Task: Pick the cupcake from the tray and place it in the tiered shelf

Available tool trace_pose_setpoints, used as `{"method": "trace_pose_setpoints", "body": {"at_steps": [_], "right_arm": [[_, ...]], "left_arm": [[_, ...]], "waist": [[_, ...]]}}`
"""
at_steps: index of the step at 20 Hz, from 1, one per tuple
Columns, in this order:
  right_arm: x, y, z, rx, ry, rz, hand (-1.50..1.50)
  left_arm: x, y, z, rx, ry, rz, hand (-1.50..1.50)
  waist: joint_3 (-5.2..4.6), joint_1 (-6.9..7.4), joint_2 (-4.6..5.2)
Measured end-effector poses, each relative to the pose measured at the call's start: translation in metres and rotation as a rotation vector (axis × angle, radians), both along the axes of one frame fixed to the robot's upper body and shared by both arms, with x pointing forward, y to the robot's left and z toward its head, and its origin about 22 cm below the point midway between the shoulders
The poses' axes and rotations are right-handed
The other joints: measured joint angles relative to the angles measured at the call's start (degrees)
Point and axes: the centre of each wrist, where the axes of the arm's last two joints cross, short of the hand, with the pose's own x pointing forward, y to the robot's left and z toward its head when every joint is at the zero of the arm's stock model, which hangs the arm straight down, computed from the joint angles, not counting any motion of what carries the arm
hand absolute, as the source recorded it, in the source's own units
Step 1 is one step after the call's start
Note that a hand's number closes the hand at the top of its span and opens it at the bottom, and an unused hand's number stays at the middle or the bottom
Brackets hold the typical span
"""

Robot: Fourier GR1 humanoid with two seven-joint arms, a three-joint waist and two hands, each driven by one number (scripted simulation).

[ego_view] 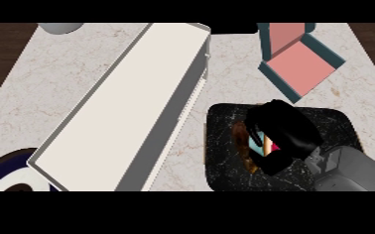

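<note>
On the black marbled tray [227,171] at the lower right sits the cupcake [247,141], with a bit of teal and pink showing. My right hand [289,131] is curled round it from above and hides most of it. The tiered shelf [135,104], long and cream-white, runs diagonally across the middle of the counter, just left of the tray. My left hand does not show.
A teal box with pink inside [299,62] lies open at the upper right. A grey round object [60,27] sits at the top left edge. A dark blue and white plate [18,176] pokes in at the lower left.
</note>
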Motion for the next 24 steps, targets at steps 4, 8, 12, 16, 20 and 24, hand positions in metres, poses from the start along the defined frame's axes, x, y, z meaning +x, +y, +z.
{"method": "trace_pose_setpoints", "body": {"at_steps": [4,8,12,16,20,24], "right_arm": [[0.007,0.001,0.028,0.051,-0.095,0.105,1.50],[0.014,0.001,0.060,0.174,-0.180,0.150,1.50],[0.018,0.004,0.085,0.345,-0.214,0.167,1.50],[0.024,0.004,0.108,0.447,-0.239,0.163,1.50],[0.031,0.008,0.129,0.496,-0.256,0.148,1.50],[0.041,0.015,0.149,0.516,-0.280,0.124,1.50]], "left_arm": [[0.001,-0.002,-0.003,-0.003,-0.001,0.017,0.00],[-0.008,-0.001,-0.005,-0.002,0.015,0.014,0.00],[-0.014,-0.002,-0.005,0.000,0.021,0.017,0.00],[-0.014,-0.004,-0.006,0.006,0.011,0.019,0.00],[-0.011,-0.005,-0.005,0.002,0.000,0.018,0.00],[-0.006,-0.006,-0.004,-0.001,-0.011,0.004,0.00]], "waist": [[0.17,-1.22,-0.22],[0.40,-2.07,-0.42],[0.50,-2.66,-0.47],[0.48,-2.41,-0.46],[0.35,-1.77,-0.33],[0.17,-0.72,-0.06]]}}
